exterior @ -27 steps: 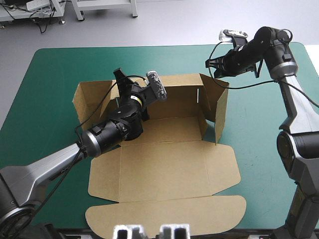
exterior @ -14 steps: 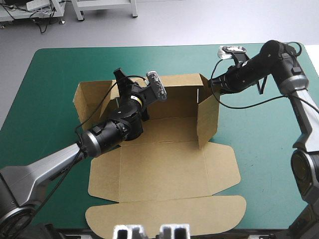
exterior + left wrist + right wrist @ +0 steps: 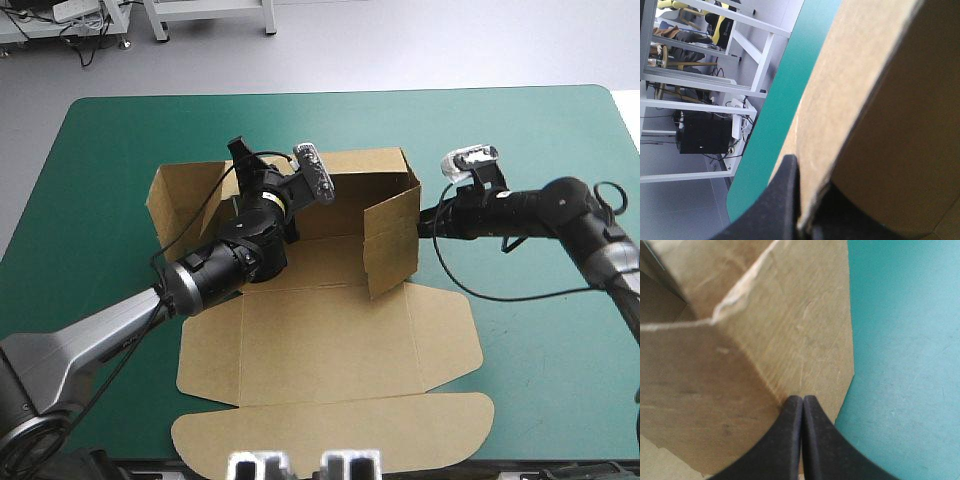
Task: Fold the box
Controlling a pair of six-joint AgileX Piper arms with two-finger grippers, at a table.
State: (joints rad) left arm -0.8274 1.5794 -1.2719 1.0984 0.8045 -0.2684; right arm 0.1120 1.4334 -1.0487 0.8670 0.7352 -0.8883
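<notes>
The right gripper [image 3: 428, 222] had dropped and the right flap [image 3: 392, 238] of the box [image 3: 330, 340] had swung inward; fingers [image 3: 787, 440] together, its tip touched the flap. The left gripper [image 3: 240, 158] was clamped on the back wall [image 3: 360, 176], mid-tabletop [image 3: 530, 380].

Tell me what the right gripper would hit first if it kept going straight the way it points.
The raised right side wall of the brown cardboard box: the right gripper's shut black fingers point at its outer face, seemingly touching it.

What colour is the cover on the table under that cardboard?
The cover is plain teal-green, best seen in the high view.
</notes>
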